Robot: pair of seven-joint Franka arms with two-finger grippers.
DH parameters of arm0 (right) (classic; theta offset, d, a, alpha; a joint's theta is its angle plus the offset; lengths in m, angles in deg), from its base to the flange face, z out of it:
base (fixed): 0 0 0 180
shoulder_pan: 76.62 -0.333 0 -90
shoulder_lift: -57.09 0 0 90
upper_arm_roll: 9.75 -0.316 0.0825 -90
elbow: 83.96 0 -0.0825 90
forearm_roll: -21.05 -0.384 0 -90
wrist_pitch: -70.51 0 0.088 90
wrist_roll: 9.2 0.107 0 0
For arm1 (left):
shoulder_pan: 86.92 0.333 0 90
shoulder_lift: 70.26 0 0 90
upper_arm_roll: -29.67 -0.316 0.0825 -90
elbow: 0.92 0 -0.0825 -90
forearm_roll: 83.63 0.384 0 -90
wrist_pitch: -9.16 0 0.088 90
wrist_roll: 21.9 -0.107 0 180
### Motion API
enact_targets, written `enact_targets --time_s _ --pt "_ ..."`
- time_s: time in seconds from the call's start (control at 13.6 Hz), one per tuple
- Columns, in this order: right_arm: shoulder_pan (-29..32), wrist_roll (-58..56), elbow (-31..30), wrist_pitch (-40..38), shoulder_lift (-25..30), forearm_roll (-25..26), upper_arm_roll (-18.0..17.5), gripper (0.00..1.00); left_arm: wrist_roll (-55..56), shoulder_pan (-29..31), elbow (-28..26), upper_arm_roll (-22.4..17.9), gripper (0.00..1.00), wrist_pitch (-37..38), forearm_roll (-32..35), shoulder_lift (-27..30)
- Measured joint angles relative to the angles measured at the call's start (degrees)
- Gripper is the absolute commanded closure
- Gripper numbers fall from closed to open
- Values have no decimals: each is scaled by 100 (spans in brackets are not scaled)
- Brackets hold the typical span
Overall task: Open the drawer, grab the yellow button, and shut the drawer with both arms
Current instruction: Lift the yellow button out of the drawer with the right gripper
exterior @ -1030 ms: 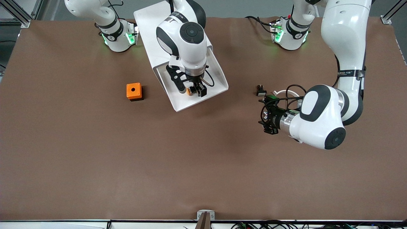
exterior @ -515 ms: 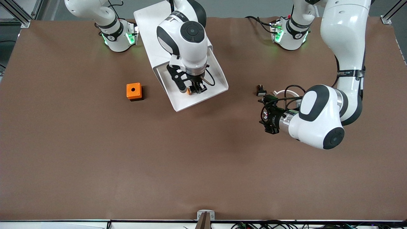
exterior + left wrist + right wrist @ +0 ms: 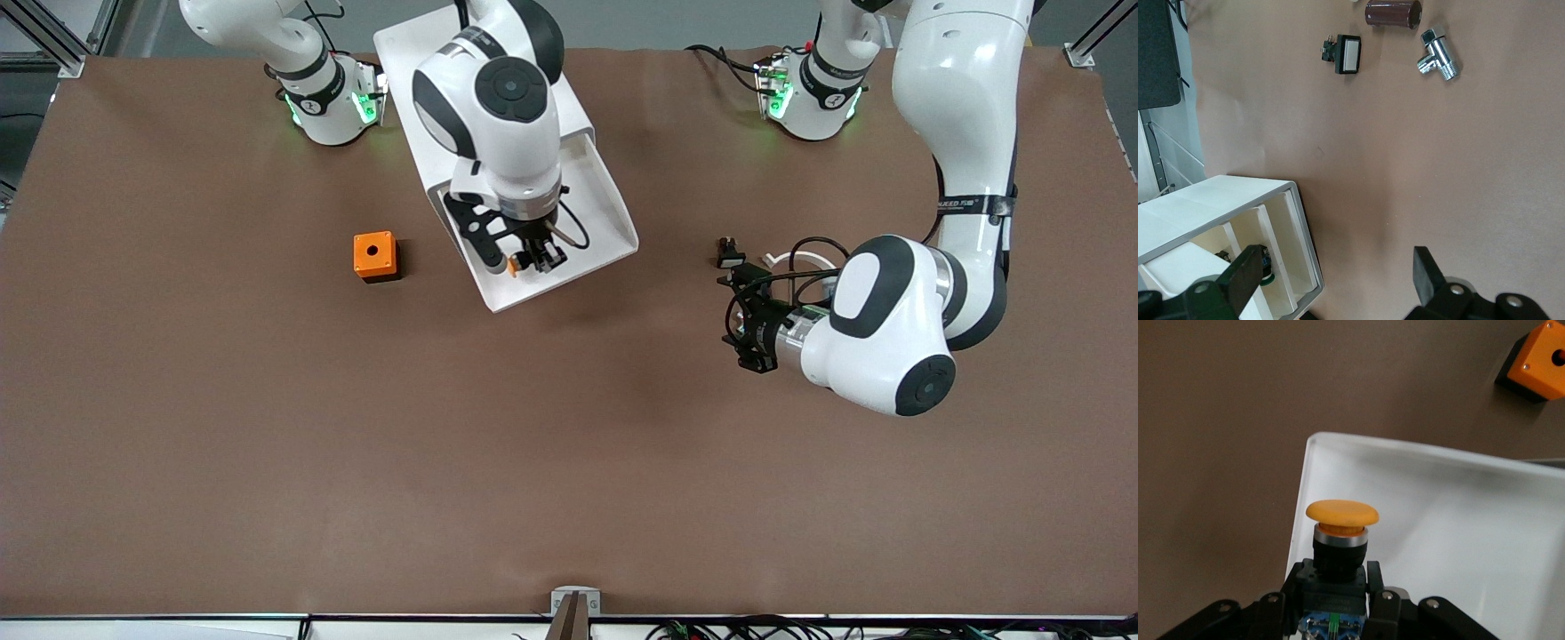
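Note:
The white drawer (image 3: 607,197) stands pulled out of its white cabinet (image 3: 418,62) near the right arm's base. My right gripper (image 3: 533,259) is over the drawer's front part, shut on the button (image 3: 513,266). In the right wrist view the button (image 3: 1341,515) shows an orange cap, black body and blue end, clamped between the fingers (image 3: 1382,597) above the drawer's white floor (image 3: 1458,520). My left gripper (image 3: 736,324) waits open and empty over bare table toward the left arm's end. In the left wrist view its fingers (image 3: 1238,280) stand wide apart, beside the drawer (image 3: 1295,227).
An orange cube with a round hole (image 3: 374,256) sits beside the drawer toward the right arm's end. A small black part with a white face (image 3: 729,253) lies by the left gripper, with a chrome fitting (image 3: 1438,59) and a brown cylinder (image 3: 1393,12) close by.
My right gripper closed on the button in the drawer, lifted it and shifted toward the right arm's end. The left arm drifted only slightly.

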Motion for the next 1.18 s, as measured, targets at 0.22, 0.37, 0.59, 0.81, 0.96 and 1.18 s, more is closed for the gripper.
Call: enact_targets --time_s 0.22,0.37,0.59,0.81,0.96,1.18 --pt "645 -1287 276 -333 62 -217 30 100 0 -30 2 3 1 0 0 1" --pt "1143 -2253 279 -463 67 -242 46 100 -1 -39 6 5 1 0 0 2" --pt "1959 -3896 206 -543 44 -248 71 100 -9 -42 18 27 1 0 0 10" --pt "2938 -5805 154 -504 -6 -242 95 100 -98 -65 25 52 1 0 1 14" --pt "3668 -7073 45 -361 -64 -238 107 100 -432 -157 28 54 1 -7 21 14" --pt "4626 -8704 -284 277 -266 -89 115 100 -1495 -301 47 59 2 -19 38 30"
